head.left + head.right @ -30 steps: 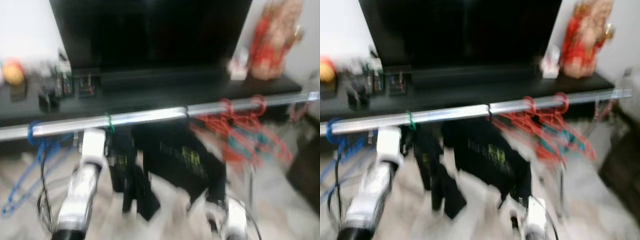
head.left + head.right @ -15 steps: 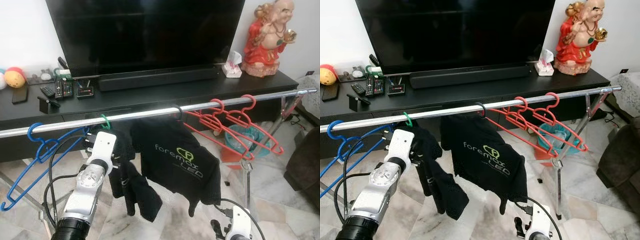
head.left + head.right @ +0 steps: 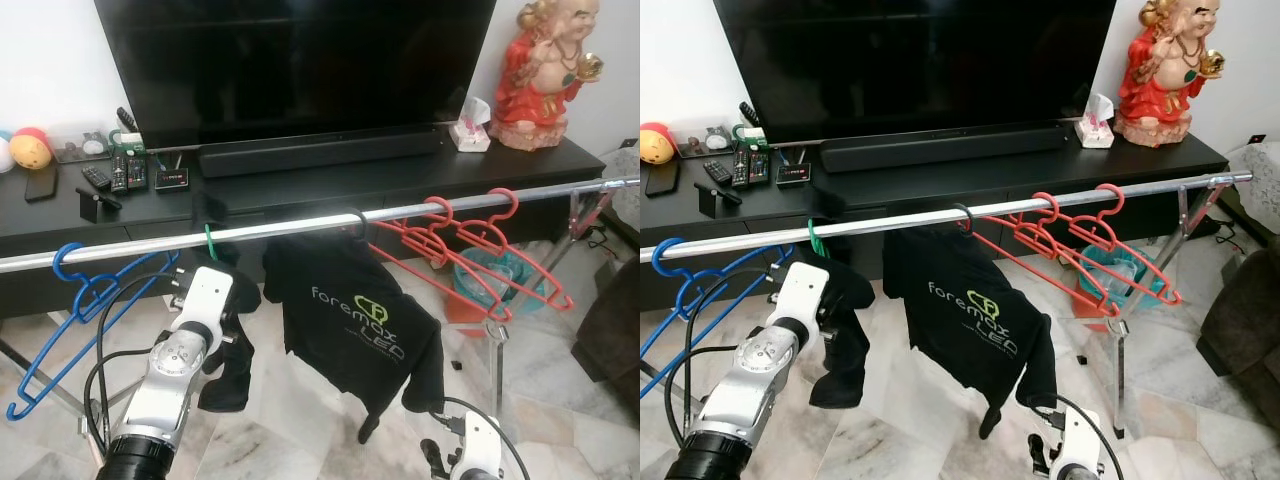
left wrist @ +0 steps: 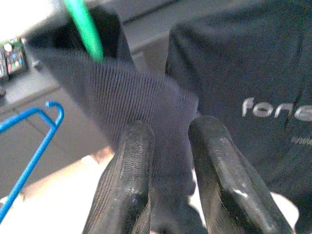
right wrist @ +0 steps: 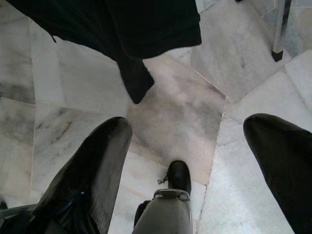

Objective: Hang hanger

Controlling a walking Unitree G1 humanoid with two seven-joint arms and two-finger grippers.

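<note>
Left of centre in the head views, dark cloth on the green hanger point(image 3: 210, 241) hangs just beyond the left gripper's parted fingers, directly below the rail point(image 3: 300, 226); the hook is seen already over it. The right gripper point(image 5: 195, 161) is held wide apart, empty, low.

Head stereo pair looks forward and down on the clothes rail point(image 3: 300, 228), both eyes sharing it. Left wrist camera sits close against a dark garment point(image 4: 131, 102). Right wrist camera faces down at marble floor point(image 5: 170, 112).
</note>
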